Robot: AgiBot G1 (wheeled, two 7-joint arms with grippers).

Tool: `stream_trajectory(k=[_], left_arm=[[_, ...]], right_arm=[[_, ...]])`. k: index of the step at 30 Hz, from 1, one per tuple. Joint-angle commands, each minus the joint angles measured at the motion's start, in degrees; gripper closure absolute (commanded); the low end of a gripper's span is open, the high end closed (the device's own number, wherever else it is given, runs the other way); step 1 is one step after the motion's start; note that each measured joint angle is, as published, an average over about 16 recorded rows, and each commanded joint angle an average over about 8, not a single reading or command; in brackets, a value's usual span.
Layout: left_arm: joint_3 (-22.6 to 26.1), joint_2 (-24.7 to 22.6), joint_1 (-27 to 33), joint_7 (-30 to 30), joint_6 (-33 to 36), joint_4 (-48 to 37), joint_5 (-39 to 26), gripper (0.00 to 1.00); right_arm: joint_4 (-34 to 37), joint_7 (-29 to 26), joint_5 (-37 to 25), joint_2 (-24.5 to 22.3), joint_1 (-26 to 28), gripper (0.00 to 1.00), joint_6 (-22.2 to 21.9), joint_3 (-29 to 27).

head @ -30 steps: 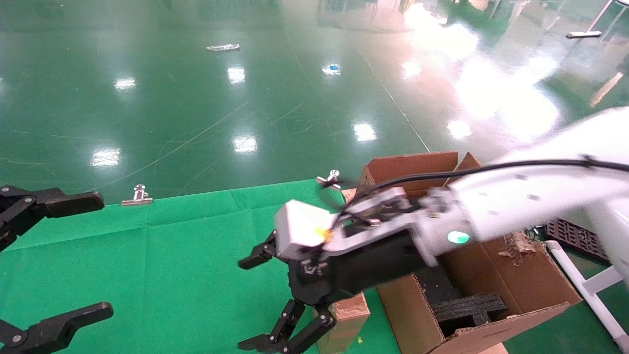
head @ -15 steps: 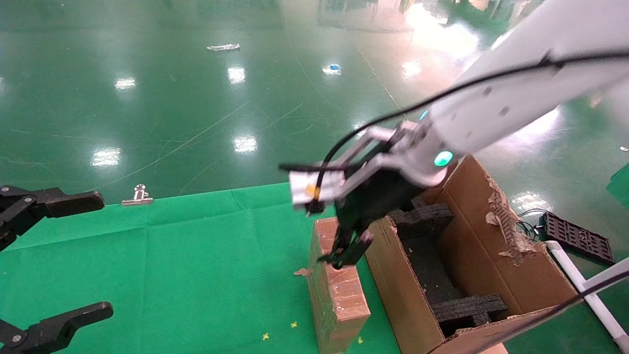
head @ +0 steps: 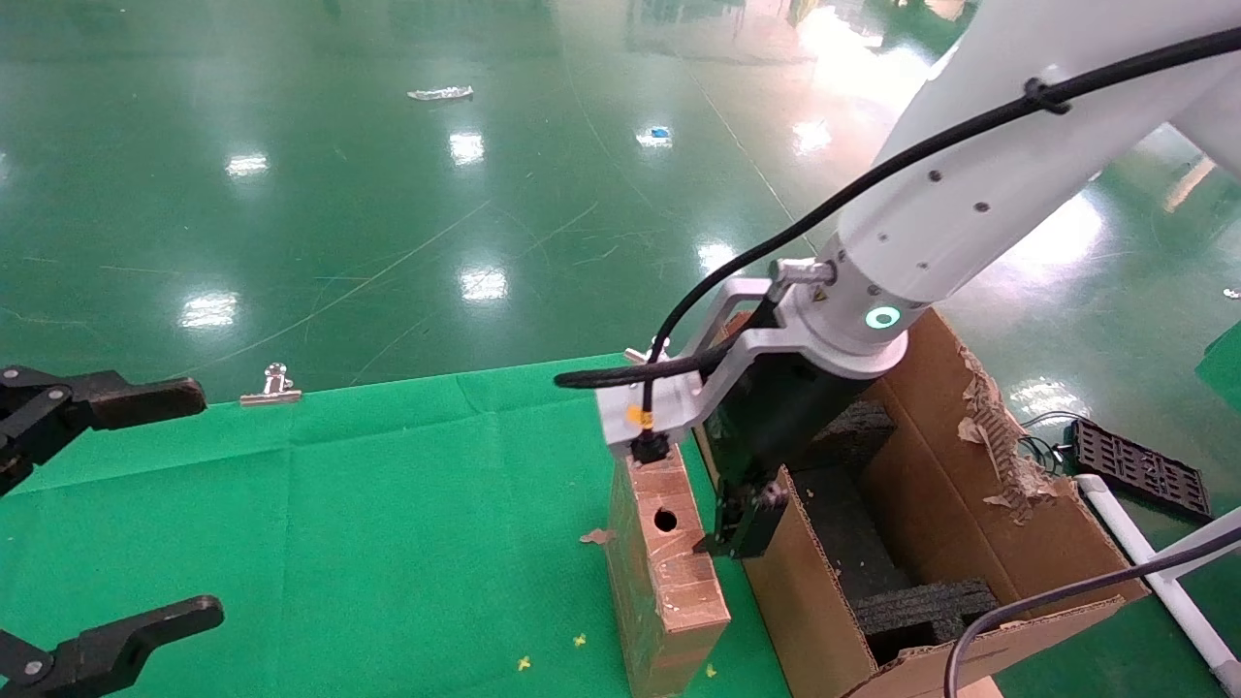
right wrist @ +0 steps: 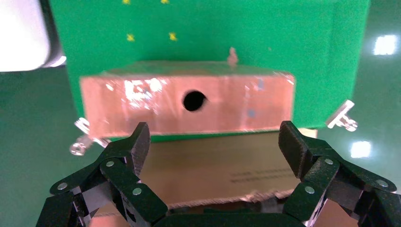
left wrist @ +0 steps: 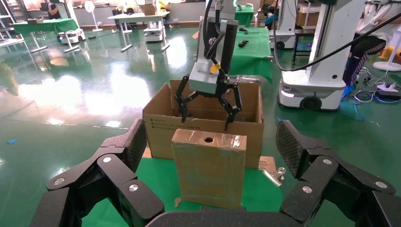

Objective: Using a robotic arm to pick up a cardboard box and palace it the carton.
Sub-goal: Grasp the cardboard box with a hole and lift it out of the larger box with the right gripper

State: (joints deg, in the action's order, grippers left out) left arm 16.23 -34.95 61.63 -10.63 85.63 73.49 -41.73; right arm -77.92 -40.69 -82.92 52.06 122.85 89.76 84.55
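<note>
The right gripper (left wrist: 206, 105) hangs spread wide above the cardboard box (head: 664, 572), which stands at the green table's right edge against the carton (head: 1018, 562). It looks stiff and light (tape maybe slippery); better to pinch its broad faces. Left gripper (left wrist: 208, 189) waits open.

A robotics lab hall: glossy green floor (head: 388, 194), cloth-covered tables (left wrist: 45, 24), wheeled robot bases (left wrist: 309, 90).

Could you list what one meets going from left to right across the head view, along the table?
Left gripper → binder clip at the cloth's far edge → cardboard box standing upright → right gripper → carton → black grid part on the floor.
</note>
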Motion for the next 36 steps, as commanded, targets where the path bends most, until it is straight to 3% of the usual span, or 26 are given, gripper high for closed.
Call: stream_trajectory(k=[1, 12, 24, 27, 33, 36], left_arm=[[0.0, 0.0, 0.0, 0.0, 0.0, 0.0, 0.0, 0.00], [0.1, 0.0, 0.0, 0.0, 0.0, 0.0, 0.0, 0.00], [0.1, 0.0, 0.0, 0.1, 0.0, 0.0, 0.1, 0.00], [0.1, 0.0, 0.0, 0.1, -0.1, 0.0, 0.1, 0.00], [0.1, 0.1, 0.0, 0.1, -0.1, 0.0, 0.1, 0.00], [0.2, 0.1, 0.0, 0.1, -0.1, 0.0, 0.1, 0.00]], right_arm=[[0.0, -0.9, 1.3, 0.6, 0.8, 0.00, -0.3, 2.1], [0.2, -2.8, 4.8, 2.8, 2.4, 0.00, -1.2, 8.3], [0.2, -6.1, 4.9, 3.4, 4.8, 0.00, -2.6, 11.6], [0.6, -11.0, 4.2, 3.0, 6.1, 0.00, -3.1, 12.0], [4.9, -29.2, 7.3, 1.9, 6.5, 0.00, -3.1, 12.7], [9.0, -35.7, 9.9, 2.0, 5.2, 0.00, -2.9, 13.0]])
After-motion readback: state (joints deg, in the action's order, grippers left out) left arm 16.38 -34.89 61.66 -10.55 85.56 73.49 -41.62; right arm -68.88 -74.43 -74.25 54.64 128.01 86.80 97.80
